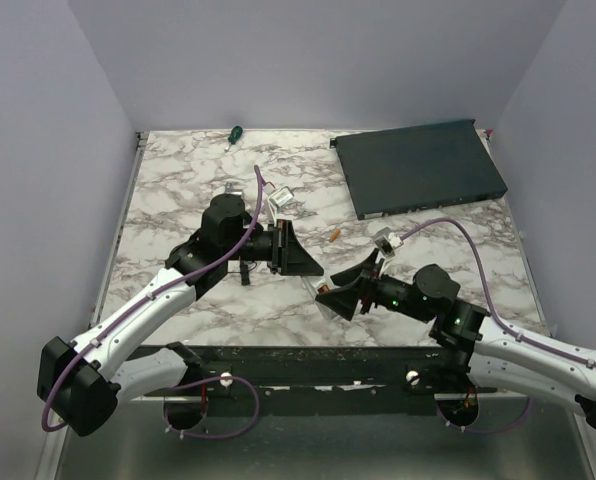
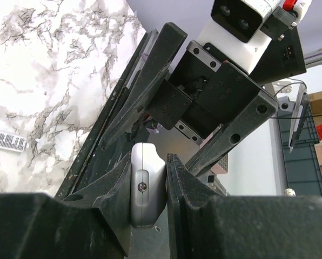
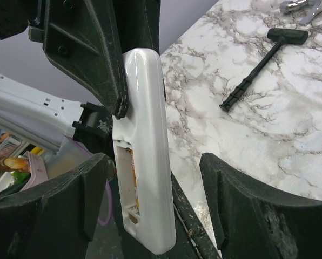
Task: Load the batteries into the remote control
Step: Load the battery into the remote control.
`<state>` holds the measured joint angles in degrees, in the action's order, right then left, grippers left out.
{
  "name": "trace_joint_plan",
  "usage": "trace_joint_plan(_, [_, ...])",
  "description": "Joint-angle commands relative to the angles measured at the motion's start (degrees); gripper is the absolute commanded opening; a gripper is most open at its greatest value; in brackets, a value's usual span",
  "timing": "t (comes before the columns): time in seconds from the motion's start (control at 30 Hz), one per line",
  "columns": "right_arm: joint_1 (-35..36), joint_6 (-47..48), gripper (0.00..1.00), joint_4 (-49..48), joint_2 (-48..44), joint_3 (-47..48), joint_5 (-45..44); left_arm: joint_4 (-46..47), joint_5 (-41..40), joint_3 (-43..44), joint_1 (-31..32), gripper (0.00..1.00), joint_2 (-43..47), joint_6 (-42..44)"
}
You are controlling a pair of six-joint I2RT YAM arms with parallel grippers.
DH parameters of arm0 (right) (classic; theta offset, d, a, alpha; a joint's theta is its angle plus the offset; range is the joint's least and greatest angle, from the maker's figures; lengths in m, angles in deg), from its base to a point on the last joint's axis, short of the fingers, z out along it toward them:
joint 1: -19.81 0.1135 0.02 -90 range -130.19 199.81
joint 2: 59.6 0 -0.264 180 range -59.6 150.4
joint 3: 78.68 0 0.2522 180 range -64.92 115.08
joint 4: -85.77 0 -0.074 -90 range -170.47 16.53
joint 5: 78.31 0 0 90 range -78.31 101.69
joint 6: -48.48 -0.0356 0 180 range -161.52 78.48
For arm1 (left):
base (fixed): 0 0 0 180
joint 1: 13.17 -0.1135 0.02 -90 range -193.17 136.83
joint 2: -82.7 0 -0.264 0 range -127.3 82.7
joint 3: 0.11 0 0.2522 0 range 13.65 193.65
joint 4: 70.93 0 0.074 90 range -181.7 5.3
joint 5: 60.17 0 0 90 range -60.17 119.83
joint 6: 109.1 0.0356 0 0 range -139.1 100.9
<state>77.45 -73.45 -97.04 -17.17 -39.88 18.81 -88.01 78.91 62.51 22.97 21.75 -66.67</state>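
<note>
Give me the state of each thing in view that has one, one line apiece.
remote control: held off the table, battery bay open.
battery in the bay: inside, orange side showing.
left gripper: shut on the remote control.
right gripper: open, fingers flanking the remote control without gripping.
loose battery: lying on the table.
screwdriver: lying at the table's far edge.

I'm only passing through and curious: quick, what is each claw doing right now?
Left claw: closed, holding the white remote control.
Right claw: open on either side of the remote control, gripping nothing.
</note>
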Motion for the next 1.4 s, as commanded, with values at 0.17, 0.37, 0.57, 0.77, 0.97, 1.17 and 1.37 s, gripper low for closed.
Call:
trace_joint_plan(0.17, [0.1,7.4,0.77,7.0,3.4,5.9,-2.1,-7.2,-7.6,4.3,0.1,0.0,-0.7,0.1])
trace_joint_plan(0.37, [0.1,15.7,0.87,11.9,8.2,10.9,-2.0,-10.9,-15.0,4.8,-0.4,0.0,-2.7,-3.7])
trace_joint_plan(0.57, [0.2,20.4,0.9,12.7,10.9,11.8,-3.7,-10.4,-17.1,4.8,-1.3,0.0,-3.1,-6.8])
trace_joint_plan(0.77, [0.1,24.2,0.87,14.0,10.9,11.0,-5.4,-11.9,-17.6,6.0,-2.3,0.0,-2.9,-6.4])
trace_joint_plan(0.97, [0.1,25.2,0.79,14.5,11.8,11.0,-5.5,-11.8,-17.1,5.9,-2.9,0.0,-3.0,-6.6])
trace_joint_plan(1.17, [0.2,25.3,0.77,14.4,13.9,11.4,-5.2,-11.5,-16.8,5.7,-3.3,0.0,-3.1,-7.4])
trace_joint_plan(1.37, [0.1,25.6,0.78,14.2,15.0,11.8,-4.7,-11.5,-16.8,5.3,-3.7,0.0,-3.1,-8.0])
